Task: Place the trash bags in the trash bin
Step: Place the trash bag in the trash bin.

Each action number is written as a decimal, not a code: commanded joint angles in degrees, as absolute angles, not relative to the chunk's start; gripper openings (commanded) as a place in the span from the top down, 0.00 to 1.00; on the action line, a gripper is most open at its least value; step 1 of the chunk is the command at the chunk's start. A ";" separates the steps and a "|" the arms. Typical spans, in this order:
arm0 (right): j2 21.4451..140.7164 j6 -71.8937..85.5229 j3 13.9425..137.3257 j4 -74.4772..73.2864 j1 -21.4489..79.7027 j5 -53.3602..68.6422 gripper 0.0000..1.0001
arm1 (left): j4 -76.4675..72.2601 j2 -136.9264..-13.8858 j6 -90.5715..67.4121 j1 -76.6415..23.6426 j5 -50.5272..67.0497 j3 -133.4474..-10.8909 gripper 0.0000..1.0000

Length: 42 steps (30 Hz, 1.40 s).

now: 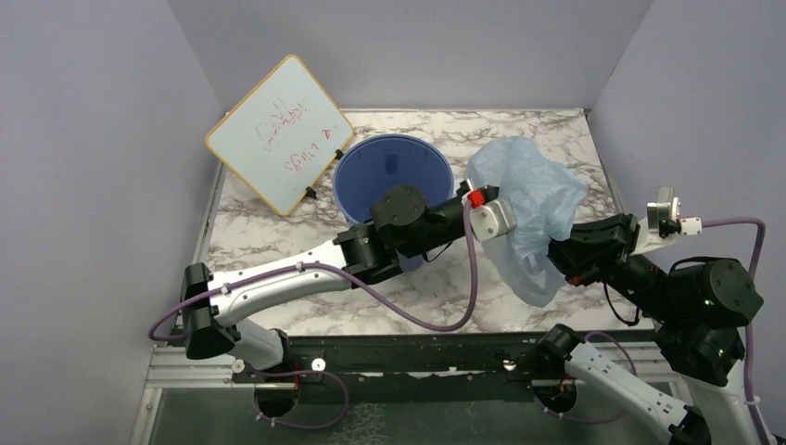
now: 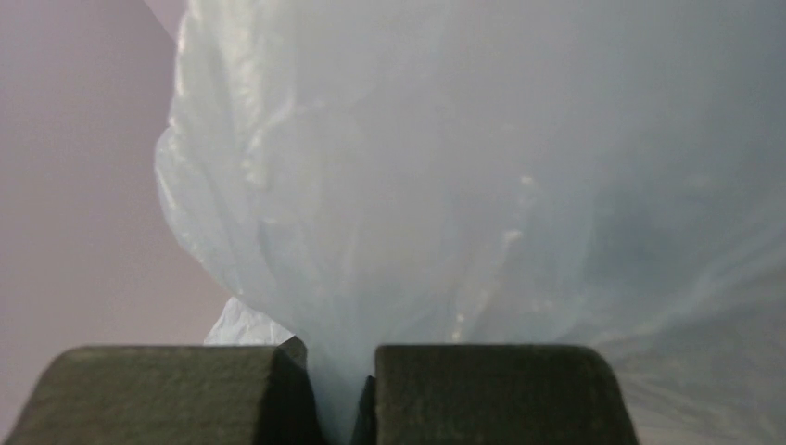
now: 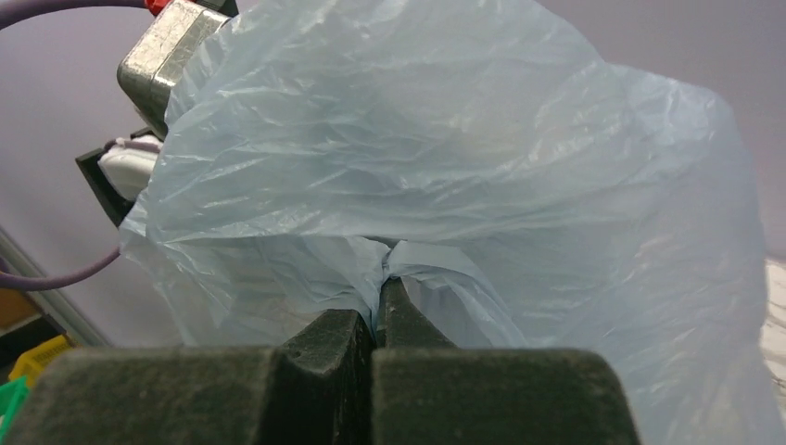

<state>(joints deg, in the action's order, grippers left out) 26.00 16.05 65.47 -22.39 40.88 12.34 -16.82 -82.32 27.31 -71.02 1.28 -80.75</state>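
Note:
The translucent light-blue trash bag (image 1: 533,199) hangs spread in the air to the right of the blue bucket (image 1: 394,181), held between both grippers. My left gripper (image 1: 500,222) reaches across past the bucket and is shut on the bag's left edge; the film fills the left wrist view (image 2: 445,185) and runs between the pads (image 2: 339,399). My right gripper (image 1: 559,252) is shut on the bag's lower right part; its fingers pinch a fold (image 3: 382,287) of the bag (image 3: 445,158). The bucket's inside looks empty.
A white board with red writing (image 1: 278,133) leans at the back left, touching the bucket's left side. The marble table (image 1: 278,232) has walls on three sides. The left arm's forearm crosses in front of the bucket.

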 commanded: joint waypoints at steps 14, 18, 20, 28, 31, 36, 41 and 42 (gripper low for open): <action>25.02 16.20 65.75 -24.02 41.04 3.06 0.99 | -17.67 -82.38 46.34 -69.83 -1.07 -90.49 1.00; 27.19 16.56 64.74 -23.74 41.04 0.56 0.99 | -17.68 -78.81 50.59 -69.86 -5.83 -88.00 1.00; 27.97 16.72 63.97 -23.03 41.04 0.34 0.99 | -17.67 -77.14 52.25 -69.87 -8.16 -86.80 1.00; 30.32 18.95 61.69 -17.45 41.09 0.40 0.99 | -7.51 -72.75 52.04 -69.85 -12.18 -86.95 1.00; 31.91 19.44 61.76 -14.65 41.05 1.01 0.99 | -5.30 -70.89 48.98 -69.87 -17.12 -85.02 1.00; 38.66 17.77 67.21 -14.14 41.04 2.90 0.99 | 3.62 -69.21 41.51 -69.83 -21.54 -85.59 1.00; 44.97 15.25 72.59 -13.14 41.04 2.88 0.99 | 10.50 -68.67 35.40 -69.29 -23.64 -87.42 1.00; 46.15 14.87 73.54 -13.07 41.06 2.82 0.99 | 12.35 -68.95 33.73 -68.99 -24.64 -88.46 1.00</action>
